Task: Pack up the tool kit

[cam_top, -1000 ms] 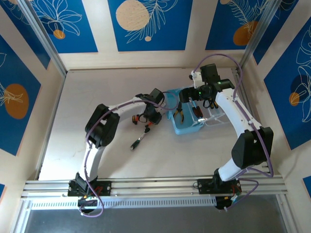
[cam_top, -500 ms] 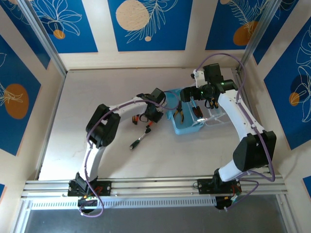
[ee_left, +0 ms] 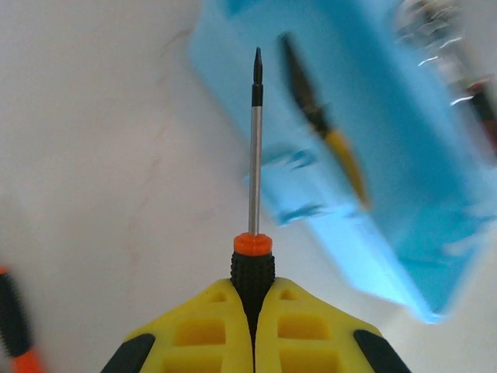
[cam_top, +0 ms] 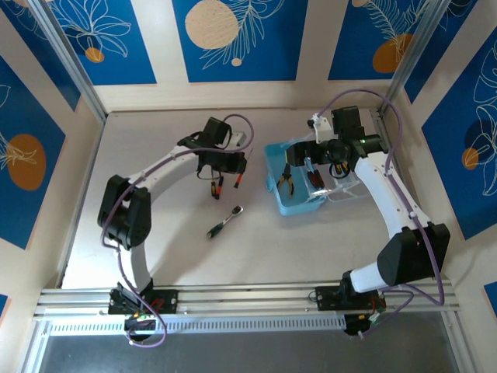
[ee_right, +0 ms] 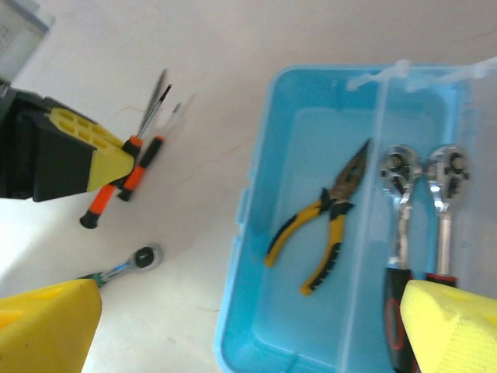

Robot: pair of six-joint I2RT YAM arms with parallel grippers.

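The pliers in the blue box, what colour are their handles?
Yellow and black handles on the pliers, seen best from the right wrist camera.

The pale, matte table [cam_top: 256, 256] carries three loose things. The light-blue case [cam_top: 293, 208] sits right of centre, its clear lid [cam_top: 347, 189] swung open to the right. Well left of the case lies a ratchet wrench [cam_top: 225, 221] at a slant. Just beyond it is a black-and-orange screwdriver [cam_top: 218, 185], apparently flat on the surface.
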